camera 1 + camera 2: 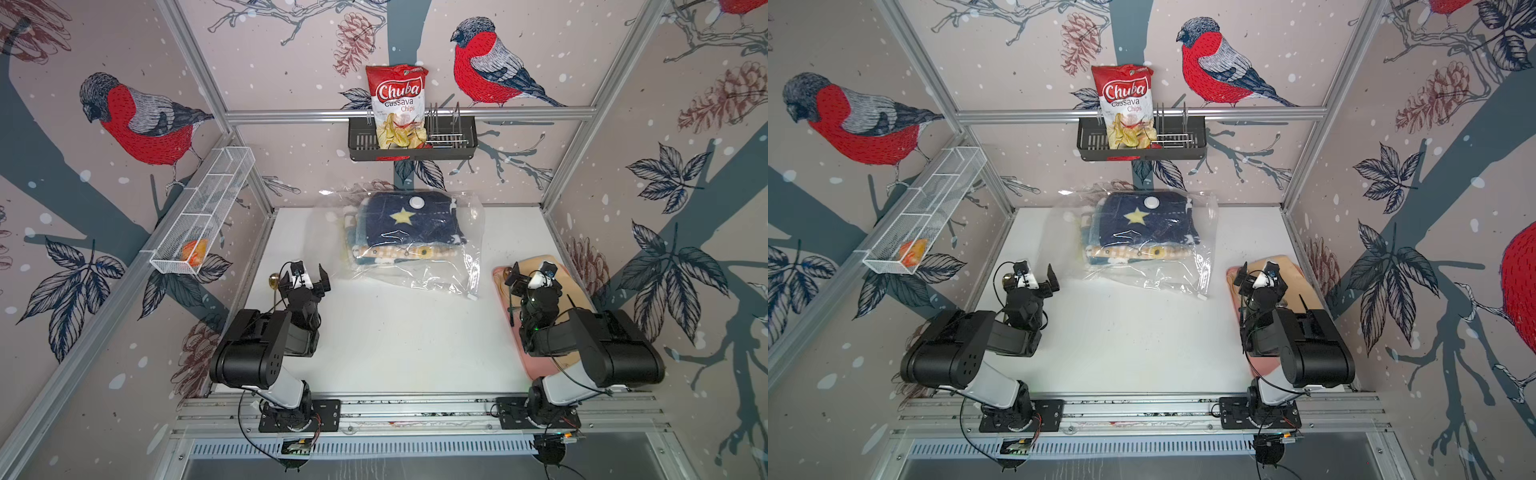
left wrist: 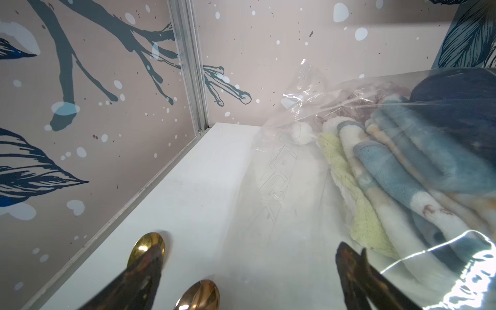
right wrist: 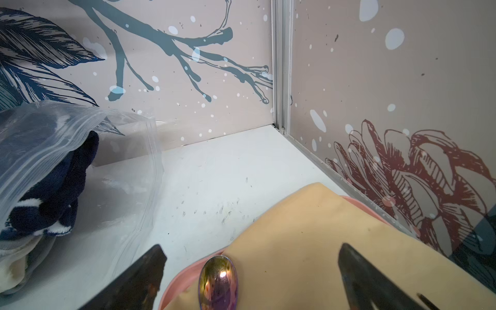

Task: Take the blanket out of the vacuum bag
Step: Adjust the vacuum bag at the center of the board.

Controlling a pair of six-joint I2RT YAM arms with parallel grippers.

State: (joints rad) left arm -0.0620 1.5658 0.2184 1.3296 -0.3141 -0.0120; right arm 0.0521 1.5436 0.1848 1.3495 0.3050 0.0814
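The folded blanket (image 1: 405, 232), navy with a yellow star, is lying inside the vacuum bag (image 1: 471, 232) at the back middle of the bench (image 1: 395, 340), with the white valve cap (image 1: 415, 203) facing up. The zip-seal edge (image 3: 154, 166) is facing the right arm and seems to be gaping, probably so the blanket can be drawn out that way. Neither tool is touching the bag. The left tool (image 1: 306, 277) is standing spread wide and empty above a gold spoon (image 2: 149, 245) and a copper spoon (image 2: 198, 295). The right tool (image 1: 532, 276), equally wide and empty, is hovering over an iridescent spoon (image 3: 218, 281) on a beige board (image 3: 308, 228).
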